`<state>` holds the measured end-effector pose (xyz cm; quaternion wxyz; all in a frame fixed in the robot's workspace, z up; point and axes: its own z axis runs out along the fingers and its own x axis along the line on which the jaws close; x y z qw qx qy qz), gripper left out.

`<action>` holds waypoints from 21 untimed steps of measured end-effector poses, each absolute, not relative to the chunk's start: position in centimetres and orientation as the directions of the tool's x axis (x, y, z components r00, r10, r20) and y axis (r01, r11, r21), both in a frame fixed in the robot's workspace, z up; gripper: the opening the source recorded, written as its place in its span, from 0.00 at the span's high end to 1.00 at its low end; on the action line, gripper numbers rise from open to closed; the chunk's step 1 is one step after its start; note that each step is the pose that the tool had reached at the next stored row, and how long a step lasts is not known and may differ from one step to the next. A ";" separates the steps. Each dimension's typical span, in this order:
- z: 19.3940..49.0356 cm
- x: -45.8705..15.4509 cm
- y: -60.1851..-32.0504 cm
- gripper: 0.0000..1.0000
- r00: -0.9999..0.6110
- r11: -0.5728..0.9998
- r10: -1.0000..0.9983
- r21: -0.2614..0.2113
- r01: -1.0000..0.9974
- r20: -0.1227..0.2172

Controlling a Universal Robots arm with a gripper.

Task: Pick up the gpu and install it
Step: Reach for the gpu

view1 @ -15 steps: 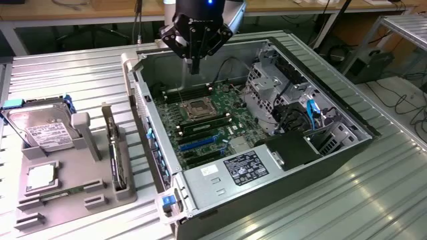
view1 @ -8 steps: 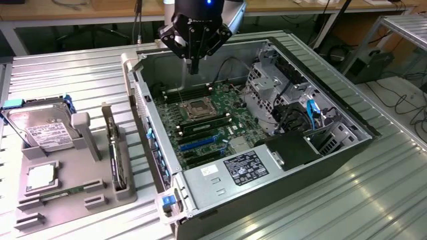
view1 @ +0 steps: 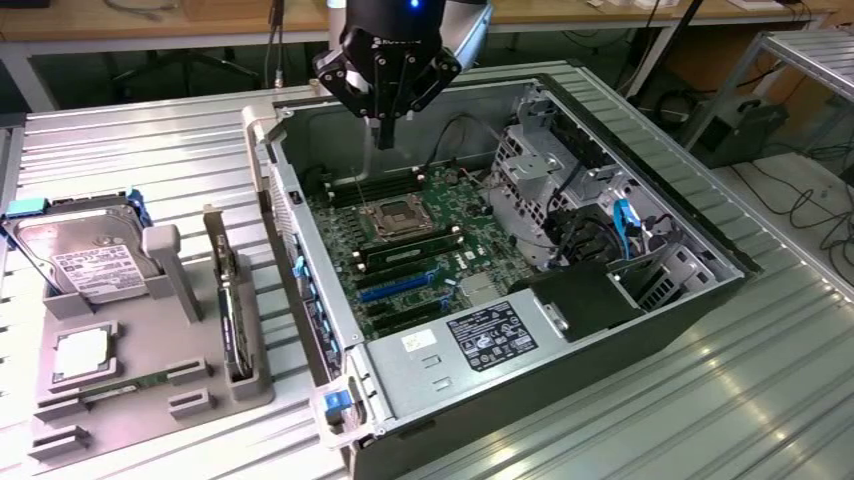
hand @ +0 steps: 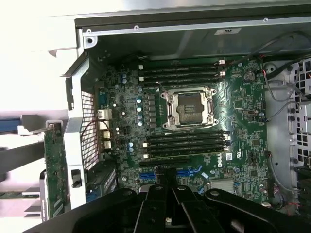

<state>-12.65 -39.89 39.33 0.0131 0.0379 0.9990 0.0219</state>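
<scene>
The claw is closed. Its two black fingers are pressed together and they grip nothing. It hangs over the back part of the open computer case, above the green circuit board and near the square metal socket. In the wrist view the joined tips of the claw point down toward the board, close to the blue slots.

The gpu is outside the case, on the exterior view's left, well apart from the claw. It is a thin, flat, dark card standing upright on its long edge in a slot of the grey plastic holder, with a narrow pale metal strip at its far end. The perforated side wall of the case rises just beside it.

The holder also carries a boxy silver hard drive, which leans in its own stand. The desk is ribbed, shiny metal. The case is open on top. On the exterior view's right its inside is crowded with a metal cage and cables.
</scene>
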 end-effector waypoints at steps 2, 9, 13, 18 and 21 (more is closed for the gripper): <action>39.3 -12.7 -39.9 0.89 -0.997 0.996 0.076 0.045 0.075 -0.024; 39.3 -12.9 -39.9 0.89 -0.997 0.996 0.076 0.045 0.075 -0.024; 39.3 -13.0 -39.9 0.89 -0.997 0.996 0.076 0.045 0.075 -0.024; 39.3 -13.2 -39.9 0.89 -0.997 0.996 0.076 0.045 0.075 -0.024; 39.3 -13.3 -39.9 0.89 -0.997 0.996 0.076 0.045 0.075 -0.024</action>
